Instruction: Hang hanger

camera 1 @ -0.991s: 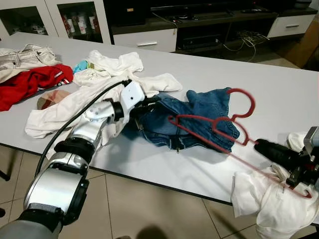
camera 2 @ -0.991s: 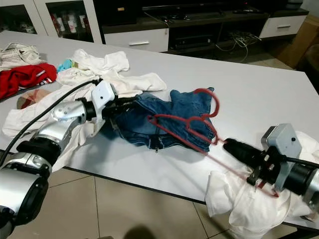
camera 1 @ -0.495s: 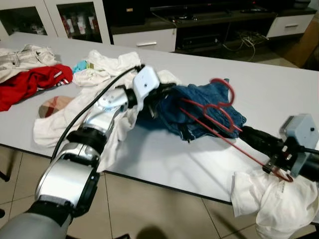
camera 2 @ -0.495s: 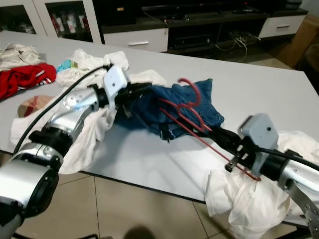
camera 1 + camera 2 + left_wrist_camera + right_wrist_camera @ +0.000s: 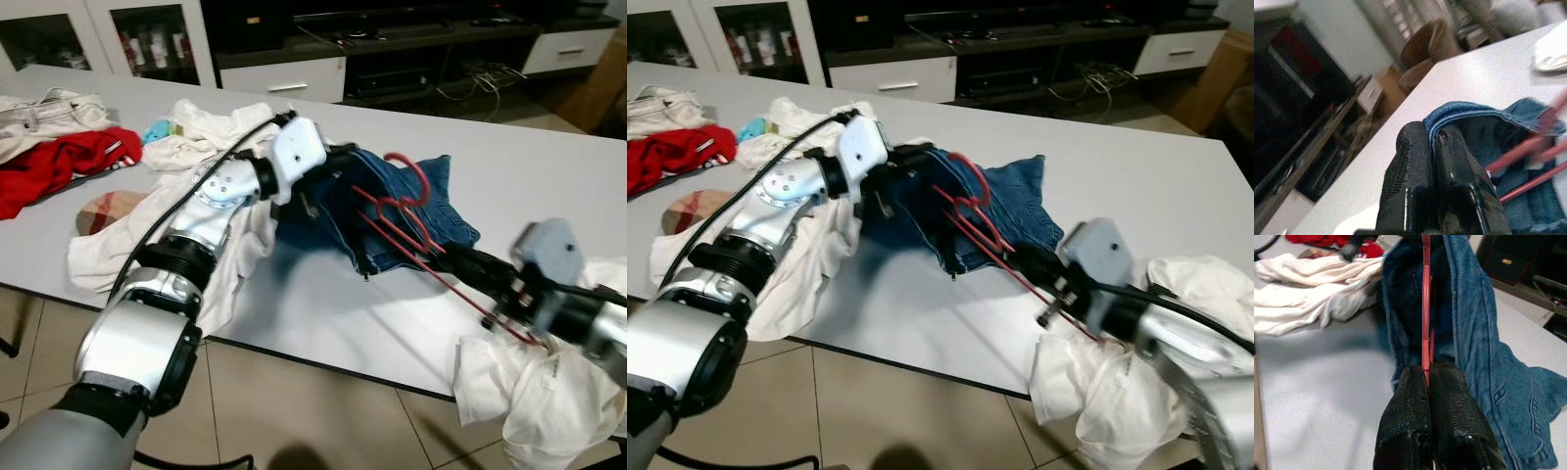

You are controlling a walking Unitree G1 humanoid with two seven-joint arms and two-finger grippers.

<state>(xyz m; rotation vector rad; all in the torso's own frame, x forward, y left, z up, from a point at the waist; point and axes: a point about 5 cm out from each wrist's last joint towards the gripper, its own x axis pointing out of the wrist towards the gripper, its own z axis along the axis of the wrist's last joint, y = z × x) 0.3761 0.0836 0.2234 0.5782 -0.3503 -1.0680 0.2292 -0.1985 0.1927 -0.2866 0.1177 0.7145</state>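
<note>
Left gripper [image 5: 1437, 147] pinches the blue denim garment's [image 5: 411, 211] hem, right gripper [image 5: 1427, 377] clamps the red wire hanger [image 5: 397, 211]; thread slowly, keeping the fabric's opening taut

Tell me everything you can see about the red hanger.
The red hanger is thin, of plastic or coated wire as it looks, with a curved hook at its top and slim arms. It is held tilted in the air above the white table, hook toward the far side. The right gripper is shut on its bar. The left gripper pinches the jeans' hem beside it, and the hanger's arms seem to reach into the denim.
</note>
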